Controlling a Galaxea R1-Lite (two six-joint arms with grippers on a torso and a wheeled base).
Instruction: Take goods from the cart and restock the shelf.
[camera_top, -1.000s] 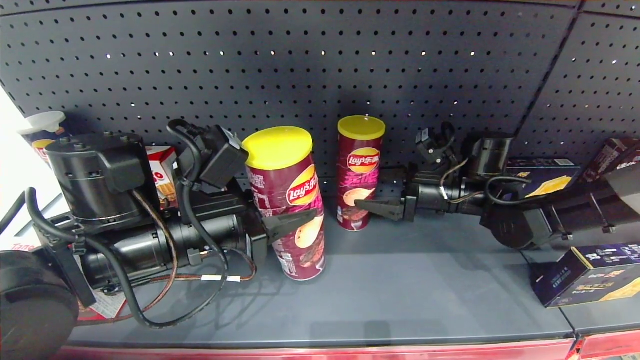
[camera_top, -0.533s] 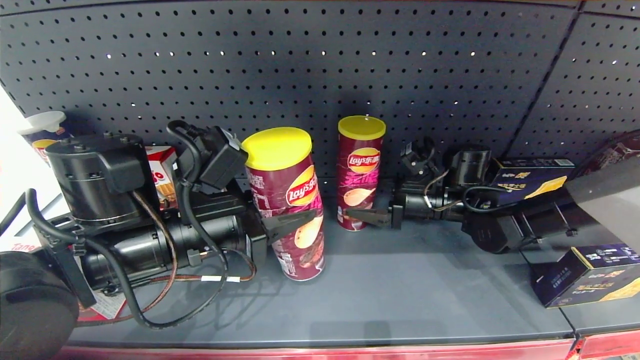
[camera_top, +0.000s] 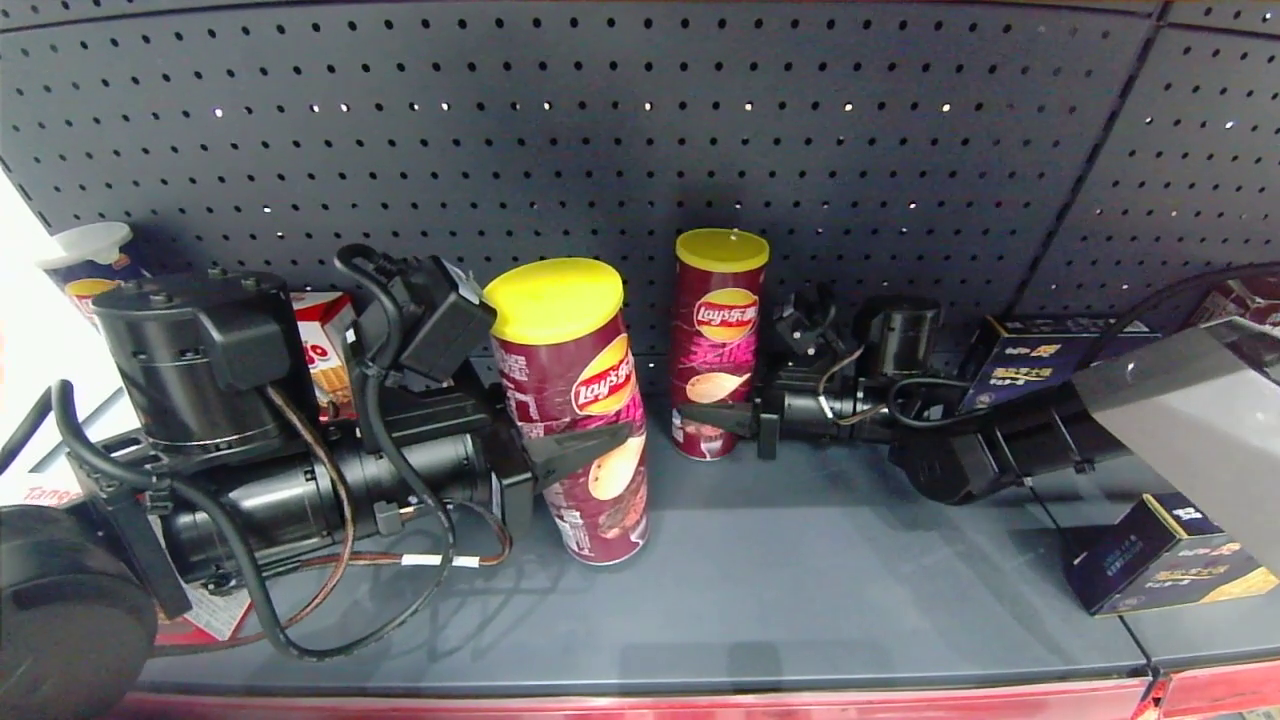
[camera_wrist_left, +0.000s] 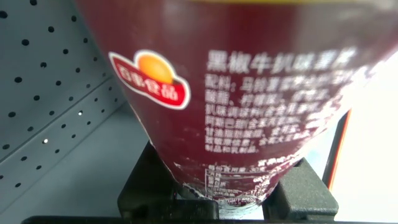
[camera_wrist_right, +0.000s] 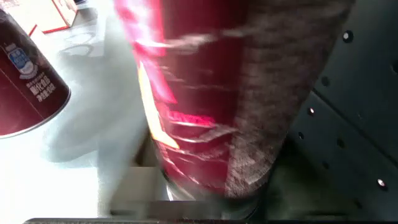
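Progress partway: two maroon, yellow-lidded chip cans stand upright on the shelf (camera_top: 850, 580). Left hand (camera_top: 585, 445) clamps the near can (camera_top: 570, 380) at mid-body. Right hand (camera_top: 712, 416) sits around the far can (camera_top: 722, 320) by the pegboard (camera_top: 700, 120); grip cannot be told. Release probably remains.
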